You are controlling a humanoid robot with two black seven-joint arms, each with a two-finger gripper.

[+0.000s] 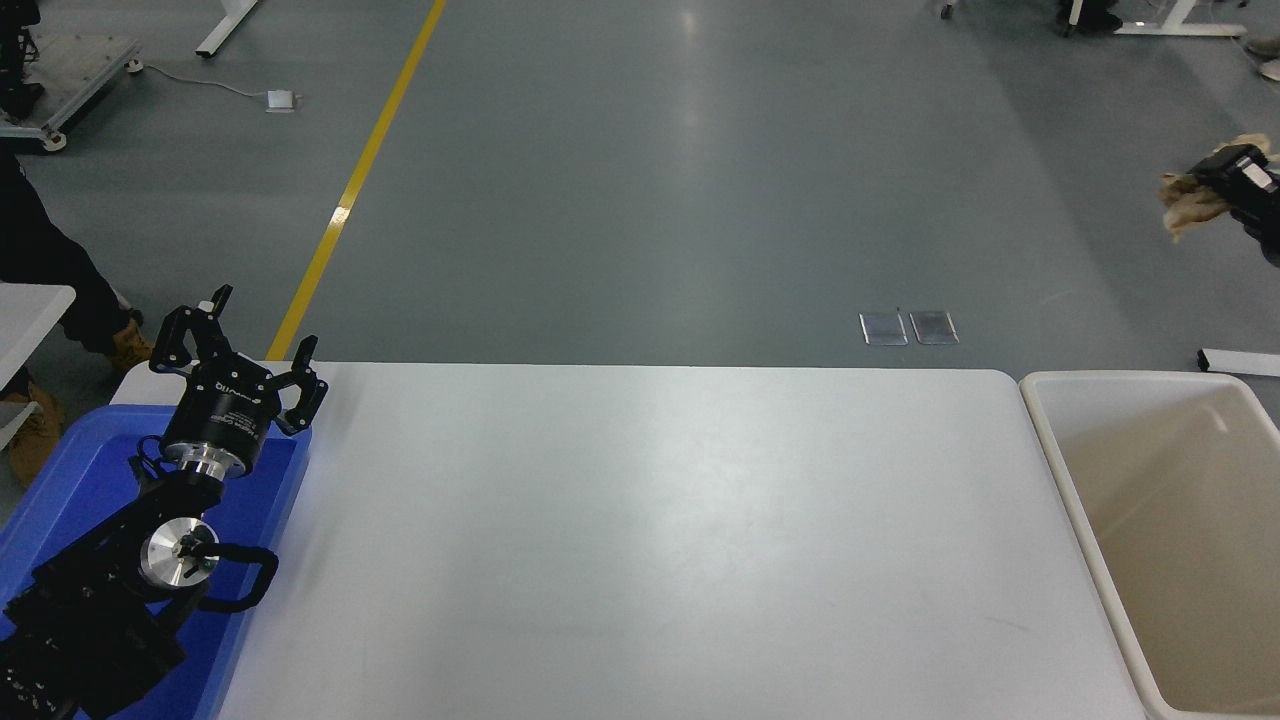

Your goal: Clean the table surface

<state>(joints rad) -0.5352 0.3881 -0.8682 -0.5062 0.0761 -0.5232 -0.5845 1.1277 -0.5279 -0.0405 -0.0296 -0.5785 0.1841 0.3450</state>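
A grey workshop floor with a yellow line (350, 185) lies beyond the smooth matte white rectangular table surface (660, 540), which fills the middle of the view between a blue plastic tray (60, 480) at left and a beige rectangular bin (1180, 540) at right. The left black gripper (235, 350) sits parked over the tray with its fingers spread apart. At the right edge, high above the floor, the right black gripper (1225, 180) is clamped on a crumpled tan paper wad (1190, 205).

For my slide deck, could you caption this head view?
Right claw holds crumpled brown paper at the right edge, beyond the beige bin; left claw parked over blue tray.
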